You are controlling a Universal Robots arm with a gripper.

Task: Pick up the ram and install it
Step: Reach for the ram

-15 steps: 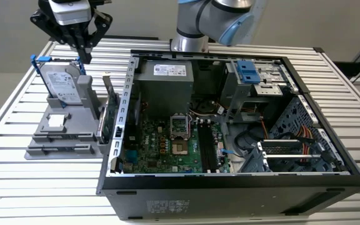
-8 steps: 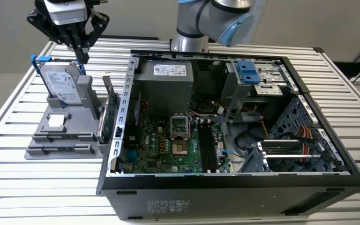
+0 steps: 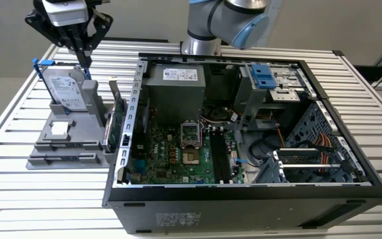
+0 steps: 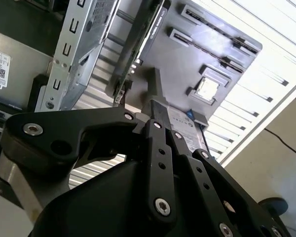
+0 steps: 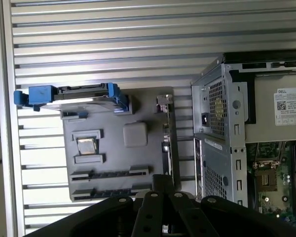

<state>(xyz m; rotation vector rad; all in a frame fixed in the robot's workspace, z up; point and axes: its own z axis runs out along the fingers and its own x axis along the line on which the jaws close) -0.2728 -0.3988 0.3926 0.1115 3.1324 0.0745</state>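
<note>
The ram stands in the grey holder's two long slots. My gripper [image 3: 85, 60] hangs over the back of the grey parts holder [image 3: 71, 137] on the exterior view's left, just above a silver hard drive with blue handles [image 3: 68, 89]. Its black fingers point down and are shut, with nothing visible between them. In both wrist views the gripper [image 4: 155, 112] [image 5: 163, 180] hovers above the holder [image 5: 113, 153], whose two long slots look dark. The motherboard's black slots [image 3: 218, 154] lie inside the open computer case [image 3: 244, 199].
A green expansion card [image 3: 111, 129] stands on edge between the holder and the case wall. A small square chip [image 3: 59, 128] rests on the holder. The arm's base [image 3: 201, 30] stands behind the case. Everything sits on a slatted metal table [image 3: 18, 189].
</note>
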